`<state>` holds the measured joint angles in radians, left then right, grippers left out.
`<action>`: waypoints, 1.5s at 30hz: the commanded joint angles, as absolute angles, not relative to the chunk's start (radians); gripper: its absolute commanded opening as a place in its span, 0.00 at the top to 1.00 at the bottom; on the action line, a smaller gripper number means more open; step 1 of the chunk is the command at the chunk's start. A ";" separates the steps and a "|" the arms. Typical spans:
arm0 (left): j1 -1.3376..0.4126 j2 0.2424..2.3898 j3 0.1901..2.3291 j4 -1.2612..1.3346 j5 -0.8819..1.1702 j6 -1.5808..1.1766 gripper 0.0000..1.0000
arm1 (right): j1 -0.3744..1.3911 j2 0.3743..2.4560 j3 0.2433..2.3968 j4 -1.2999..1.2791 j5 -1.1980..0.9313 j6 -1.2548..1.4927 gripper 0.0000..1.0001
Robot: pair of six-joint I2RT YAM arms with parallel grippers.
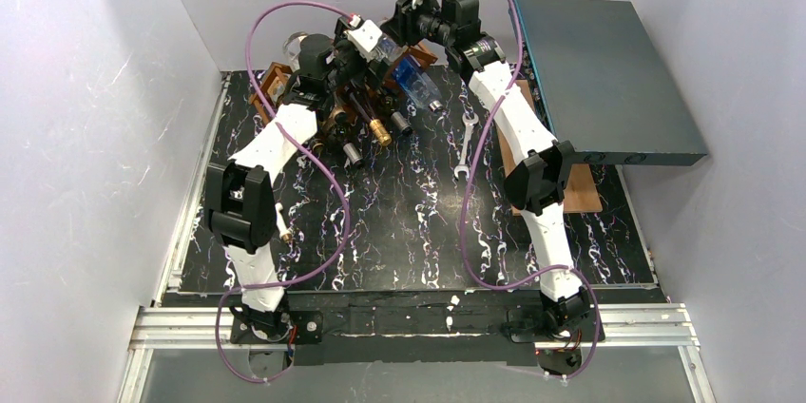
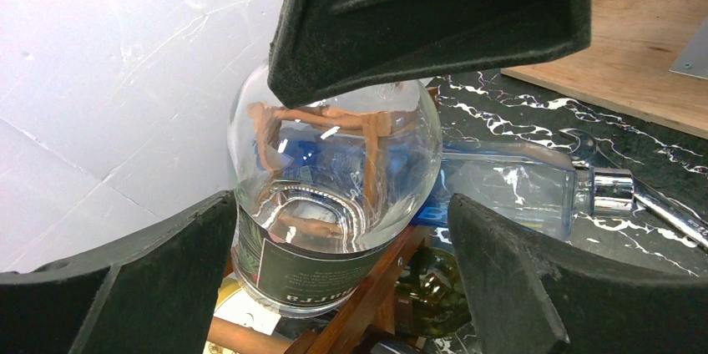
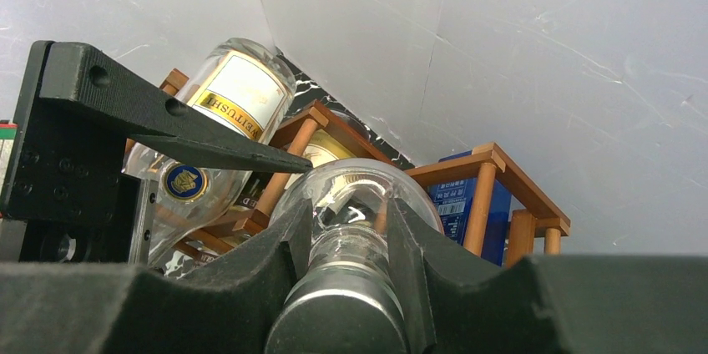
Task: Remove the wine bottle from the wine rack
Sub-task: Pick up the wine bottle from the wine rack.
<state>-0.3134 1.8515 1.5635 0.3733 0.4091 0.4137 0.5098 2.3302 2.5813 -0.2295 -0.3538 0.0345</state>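
The wine bottle (image 2: 334,179) is clear glass with a dark label and a silver cap, and it lies over the reddish-brown wine rack (image 1: 328,118). My right gripper (image 3: 351,220) is shut on its neck just behind the cap, with the rack's posts (image 3: 480,162) beyond it. My left gripper (image 2: 342,204) is open, one finger on each side of the bottle's base and apart from the glass. The right gripper's black finger (image 2: 434,20) shows above the bottle. In the top view both grippers meet over the rack's right end and hide most of the bottle.
Other bottles lie in the rack, one with a cream label (image 3: 234,95) and one blue (image 3: 455,204). A clear blue-labelled bottle (image 1: 415,80) lies at the rack's right. A wrench (image 1: 466,142), a wooden board (image 1: 575,189) and a grey box (image 1: 608,70) are to the right. White walls stand close behind.
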 commanded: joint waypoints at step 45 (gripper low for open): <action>-0.434 1.734 1.519 0.468 0.367 0.399 0.07 | 0.541 2.227 2.764 -0.143 -0.339 0.052 0.99</action>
<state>-0.3756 1.8210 1.5539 0.4320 0.2848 0.4141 0.5182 2.3318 2.6873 -0.3058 -0.2932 0.0444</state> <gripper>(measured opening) 0.927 0.439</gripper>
